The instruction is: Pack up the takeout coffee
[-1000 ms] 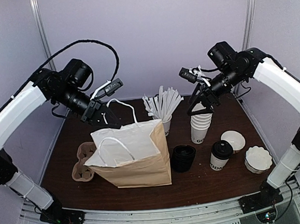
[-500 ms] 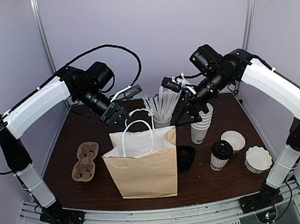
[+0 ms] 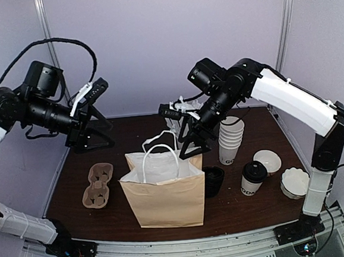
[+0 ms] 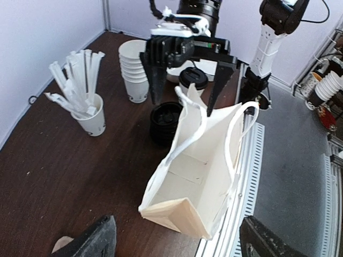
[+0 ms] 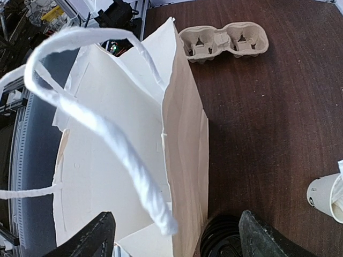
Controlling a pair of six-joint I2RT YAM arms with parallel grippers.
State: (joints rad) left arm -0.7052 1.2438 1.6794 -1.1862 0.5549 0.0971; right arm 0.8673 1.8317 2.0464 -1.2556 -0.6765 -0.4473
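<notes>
Over the bag's (image 3: 165, 188) open mouth, mid-surface: right hand (image 3: 191, 146), arm reaching in from the right with the elbow high and the wrist pitched down. Fingers are spread wide with nothing gripped. One white handle (image 5: 134, 176) loops up between them; can't tell if it touches.

Left hand (image 3: 108, 133) is up over the far-left part of the surface (image 3: 73, 166), well clear of the bag and pointing right toward it. It's also wide open and empty.

Coffee (image 3: 253, 178) stands upright on the surface, near-right, to the right of the bag. Long axis vertical, black lid on top, lettering facing near. Neither hand is on it.

Around it:
- black lid stack (image 3: 212, 181) sits between bag and coffee, just beside both
- cup stack (image 3: 229, 139) is further back, just right of the right hand
- two white round pieces (image 3: 268, 159) lie right of the coffee
- stick cup (image 4: 91, 115) is at the far side behind the bag
- pulp carrier (image 3: 98, 185) lies left of the bag

Bag stands upright, mouth open, inside empty in the left wrist view.
</notes>
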